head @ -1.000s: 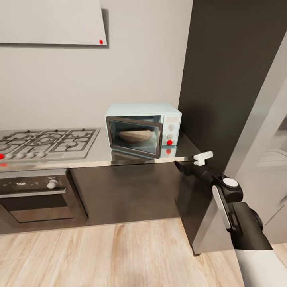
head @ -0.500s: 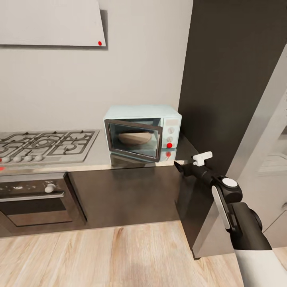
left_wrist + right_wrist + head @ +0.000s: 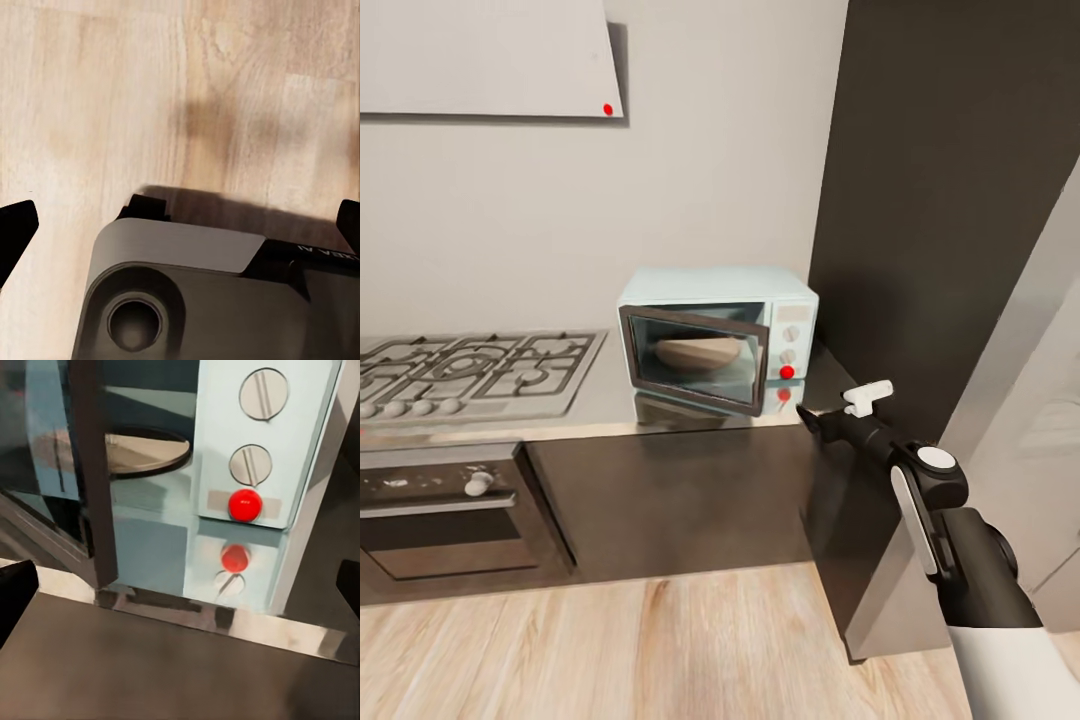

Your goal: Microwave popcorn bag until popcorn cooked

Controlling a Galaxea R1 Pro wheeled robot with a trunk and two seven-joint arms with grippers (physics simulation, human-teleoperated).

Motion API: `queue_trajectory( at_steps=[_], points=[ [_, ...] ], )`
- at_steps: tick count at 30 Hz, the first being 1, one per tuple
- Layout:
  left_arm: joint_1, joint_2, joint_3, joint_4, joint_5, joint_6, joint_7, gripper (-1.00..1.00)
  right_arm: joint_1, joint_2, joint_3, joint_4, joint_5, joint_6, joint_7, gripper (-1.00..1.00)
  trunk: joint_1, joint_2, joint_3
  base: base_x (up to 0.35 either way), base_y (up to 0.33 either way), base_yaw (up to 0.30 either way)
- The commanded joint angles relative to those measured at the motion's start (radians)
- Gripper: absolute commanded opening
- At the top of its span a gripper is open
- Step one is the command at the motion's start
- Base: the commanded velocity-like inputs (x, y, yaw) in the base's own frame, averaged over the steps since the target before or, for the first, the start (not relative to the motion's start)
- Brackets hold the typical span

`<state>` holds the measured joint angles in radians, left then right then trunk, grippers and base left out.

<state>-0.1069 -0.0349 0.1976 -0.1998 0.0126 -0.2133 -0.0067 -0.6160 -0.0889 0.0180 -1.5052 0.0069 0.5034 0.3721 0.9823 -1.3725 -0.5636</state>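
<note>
A round tan plate, the turntable, is being seen through the glass of the microwave (image 3: 717,335), sitting inside it just left of centre in the head view. The microwave's door (image 3: 695,358) is being held slightly ajar, and a red light (image 3: 787,372) is glowing under the two knobs (image 3: 791,345) on its panel. The box is being carried by the grey countertop (image 3: 600,400), with the gas hob (image 3: 470,366) at the left of the frame and a dark oven (image 3: 445,510) below it. The right gripper (image 3: 828,418) is being held near the counter's edge, lower right of the microwave, its jaws spread wide and empty. The left gripper (image 3: 180,217) is being pointed at the wood floor (image 3: 112,97), jaws likewise parted and grasping nothing.
</note>
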Motion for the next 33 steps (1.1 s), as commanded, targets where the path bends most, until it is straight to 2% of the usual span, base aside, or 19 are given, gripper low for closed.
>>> queue_trajectory(
  at_steps=[1, 10, 22, 33],
  points=[
    [-0.001, 0.0, 0.003, 0.001, 0.001, -0.003, -0.001, 1.0, -0.001, -0.001, 0.0, -0.001, 0.001, 0.005, 0.003, 1.0, 0.001, 0.0, -0.001, 0.326, 0.0, 0.0],
    [-0.001, 0.0, 0.003, 0.001, 0.001, -0.003, -0.001, 1.0, 0.001, 0.0, -0.001, -0.001, 0.0, 0.013, 0.004, 1.0, 0.001, 0.0, -0.001, 0.32, 0.0, 0.0],
    [-0.001, -0.002, 0.0, 0.001, 0.0, -0.003, -0.001, 1.0, 0.004, 0.0, 0.001, 0.002, -0.002, 0.011, 0.011, 1.0, 0.001, 0.0, -0.001, 0.026, 0.0, 0.0],
    [-0.001, -0.001, 0.001, 0.001, 0.001, -0.003, -0.001, 1.0, 0.002, 0.003, -0.001, 0.035, -0.003, 0.006, 0.002, 1.0, 0.001, 0.0, -0.001, 0.12, -0.034, 0.0]
  ],
)
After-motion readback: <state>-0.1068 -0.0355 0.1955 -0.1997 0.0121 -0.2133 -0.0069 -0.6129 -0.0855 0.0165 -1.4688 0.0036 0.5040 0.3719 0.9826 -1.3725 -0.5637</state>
